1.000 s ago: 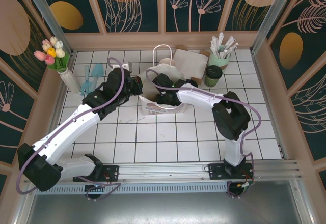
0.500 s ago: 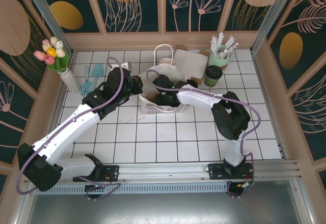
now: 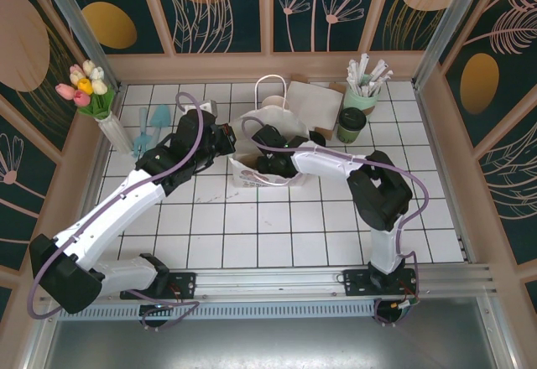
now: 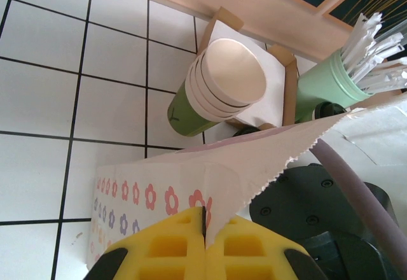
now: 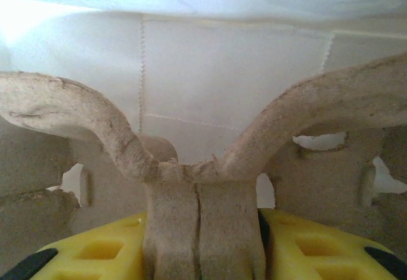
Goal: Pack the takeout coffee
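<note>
The takeout coffee (image 3: 351, 124), a small dark-green cup with a black lid, stands on the tiles right of the white paper bag (image 3: 268, 119). In the top view my left gripper (image 3: 225, 141) is at the bag's left rim. The left wrist view shows this gripper (image 4: 205, 226) shut on the flower-printed bag's (image 4: 191, 181) edge. My right gripper (image 3: 270, 164) reaches inside the bag. In the right wrist view it (image 5: 202, 242) is opening around the centre stem of a brown pulp cup carrier (image 5: 203, 197). The bag's white inner wall (image 5: 210, 83) is behind the carrier.
A mint-green cup of wrapped straws (image 3: 362, 92) and a cardboard box of napkins (image 3: 312, 101) stand at the back. Stacked cream cups (image 4: 222, 83) lie beside them. A flower vase (image 3: 115, 132) stands far left. The near tiles are free.
The right arm has opened its gripper a little further inside the bag. The left arm has barely moved.
</note>
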